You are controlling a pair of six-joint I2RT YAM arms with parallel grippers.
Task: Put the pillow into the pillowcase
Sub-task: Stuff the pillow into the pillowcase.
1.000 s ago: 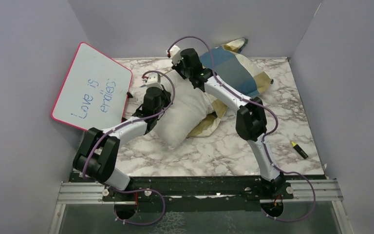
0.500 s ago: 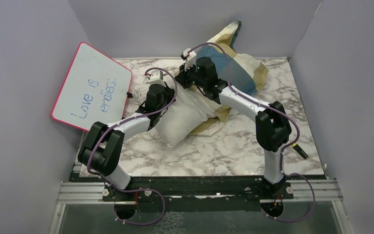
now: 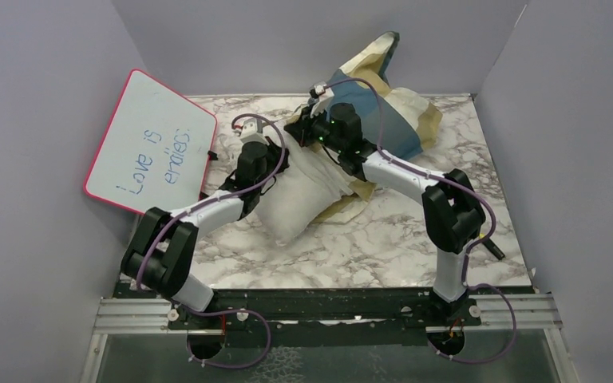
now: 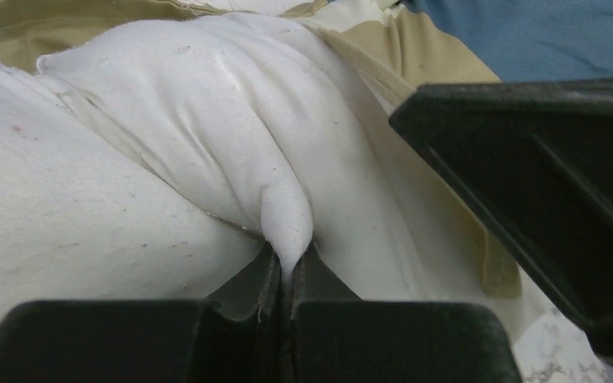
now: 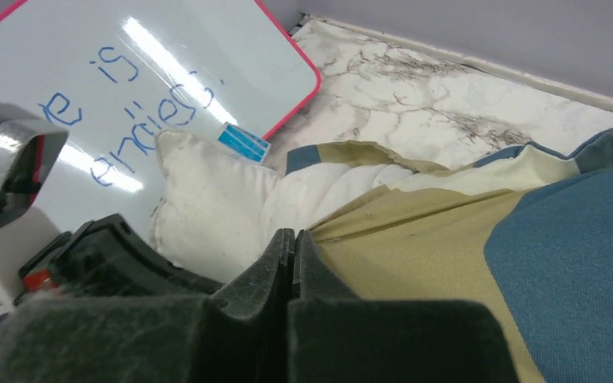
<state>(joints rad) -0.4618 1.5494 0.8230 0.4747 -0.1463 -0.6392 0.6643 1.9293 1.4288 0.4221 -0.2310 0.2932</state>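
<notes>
The white pillow (image 3: pixel 299 199) lies mid-table, its far end inside the mouth of the blue, tan and cream pillowcase (image 3: pixel 383 112), which is bunched up against the back wall. My left gripper (image 4: pixel 287 255) is shut on a pinched fold of the pillow (image 4: pixel 207 120); in the top view it (image 3: pixel 275 153) sits at the pillow's left far side. My right gripper (image 5: pixel 293 235) is shut on the tan edge of the pillowcase (image 5: pixel 447 239), just above the pillow (image 5: pixel 207 207), whose blue tag (image 5: pixel 242 142) shows. In the top view the right gripper (image 3: pixel 297 132) is at the case's mouth.
A pink-rimmed whiteboard (image 3: pixel 152 144) leans on the left wall, close to my left wrist. A yellow highlighter (image 3: pixel 495 249) lies at the right, partly behind my right arm. Grey walls close in the back and both sides.
My right arm has swung its elbow right and drawn the pillowcase edge upward; the case has risen up against the back wall. My left gripper has stayed on the pillow.
</notes>
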